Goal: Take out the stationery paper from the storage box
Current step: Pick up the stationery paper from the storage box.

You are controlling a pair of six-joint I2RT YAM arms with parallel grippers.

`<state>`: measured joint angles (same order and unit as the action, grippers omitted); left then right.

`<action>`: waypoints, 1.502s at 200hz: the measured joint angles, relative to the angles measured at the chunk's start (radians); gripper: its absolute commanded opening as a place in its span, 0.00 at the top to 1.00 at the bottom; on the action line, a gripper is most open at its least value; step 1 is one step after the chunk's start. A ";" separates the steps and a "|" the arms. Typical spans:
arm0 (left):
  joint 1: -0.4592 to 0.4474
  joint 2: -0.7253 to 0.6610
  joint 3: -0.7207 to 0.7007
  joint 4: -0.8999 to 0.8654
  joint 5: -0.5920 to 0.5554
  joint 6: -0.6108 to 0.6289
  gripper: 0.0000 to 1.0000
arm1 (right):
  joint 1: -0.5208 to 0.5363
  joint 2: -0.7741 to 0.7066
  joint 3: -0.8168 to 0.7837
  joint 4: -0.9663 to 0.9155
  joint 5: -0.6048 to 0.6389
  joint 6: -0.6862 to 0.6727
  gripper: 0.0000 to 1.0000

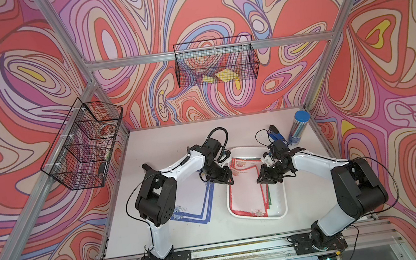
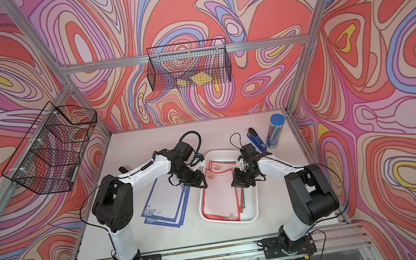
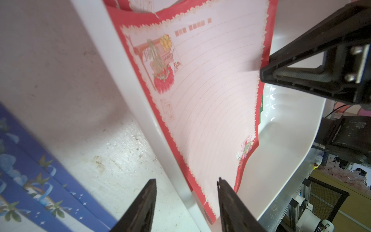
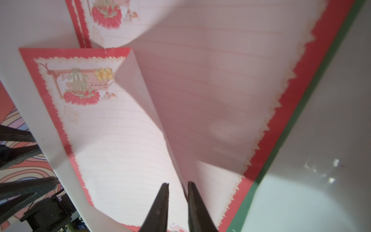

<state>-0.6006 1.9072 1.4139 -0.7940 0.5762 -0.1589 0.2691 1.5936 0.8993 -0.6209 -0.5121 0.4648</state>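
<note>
Stationery paper (image 4: 120, 140) — a red-bordered sheet — curls up inside the storage box (image 1: 276, 203), its lifted edge running into the narrow gap of the right hand (image 4: 177, 183). Opposite, the left hand (image 3: 185, 179) gapes wide over the box's rim. More sheets, blue-bordered (image 1: 196, 206), lie on the surface (image 1: 305, 191) toward its left edge.

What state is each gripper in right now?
Left gripper: open, nothing held.
Right gripper: barely open, lifted edge of the stationery paper in its gap.
</note>
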 measured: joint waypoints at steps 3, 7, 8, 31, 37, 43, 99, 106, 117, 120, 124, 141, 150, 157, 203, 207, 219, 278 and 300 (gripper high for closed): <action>-0.001 0.000 0.000 0.000 0.000 0.000 0.47 | 0.000 0.001 0.000 0.001 -0.001 0.000 0.77; -0.002 0.000 0.000 -0.001 0.000 0.000 0.47 | 0.000 0.003 0.000 0.003 -0.002 0.000 0.77; -0.002 0.000 0.000 -0.001 0.000 0.000 0.47 | 0.000 0.004 0.000 0.003 -0.002 0.000 0.77; -0.008 0.000 0.000 -0.006 0.000 0.000 0.47 | 0.000 0.021 -0.003 0.016 -0.006 0.002 0.82; -0.008 0.000 0.000 -0.008 0.000 0.000 0.47 | 0.000 0.025 -0.004 0.020 -0.007 0.003 0.83; -0.008 0.000 0.000 -0.010 0.000 0.000 0.47 | 0.000 0.030 -0.006 0.025 -0.008 0.004 0.84; -0.008 0.000 0.000 -0.021 -0.003 0.000 0.46 | 0.000 0.038 -0.014 0.030 -0.008 0.003 1.00; -0.008 0.000 0.001 -0.022 -0.005 0.000 0.46 | 0.000 0.038 -0.014 0.029 -0.007 0.000 1.00; -0.008 0.000 0.004 -0.023 -0.007 0.000 0.46 | 0.000 0.038 -0.014 0.026 -0.003 -0.004 1.00; -0.008 0.000 0.005 -0.023 -0.008 0.000 0.46 | 0.000 0.038 -0.014 0.026 -0.002 -0.005 1.00; -0.008 0.000 0.006 -0.023 -0.009 0.000 0.46 | 0.000 0.038 -0.014 0.024 0.001 -0.006 1.00; -0.008 0.000 0.012 -0.023 -0.013 0.000 0.46 | 0.000 0.038 -0.014 0.017 0.015 -0.014 1.00; -0.008 0.000 0.013 -0.023 -0.018 0.000 0.46 | 0.000 0.037 -0.014 0.010 0.028 -0.019 1.00; -0.008 0.000 0.013 -0.023 -0.022 0.001 0.46 | 0.000 0.035 -0.013 0.001 0.042 -0.024 1.00; -0.009 -0.001 0.013 -0.027 -0.070 0.003 0.45 | 0.000 -0.023 0.035 -0.087 0.179 -0.066 1.00; -0.008 -0.002 0.013 -0.028 -0.075 0.005 0.45 | 0.000 -0.032 0.045 -0.097 0.193 -0.071 1.00; -0.008 -0.005 0.013 -0.029 -0.090 0.005 0.45 | 0.000 -0.056 0.072 -0.123 0.238 -0.086 1.00; -0.008 -0.092 0.013 -0.026 -0.133 0.005 0.44 | 0.007 -0.126 0.182 -0.232 0.418 -0.146 1.00; -0.008 -0.136 0.013 -0.025 -0.145 0.005 0.44 | 0.028 -0.141 0.212 -0.267 0.488 -0.166 1.00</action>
<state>-0.6090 1.7710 1.4269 -0.8188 0.4313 -0.1539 0.2974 1.4525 1.1110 -0.8883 -0.0242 0.2985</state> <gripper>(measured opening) 0.559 0.042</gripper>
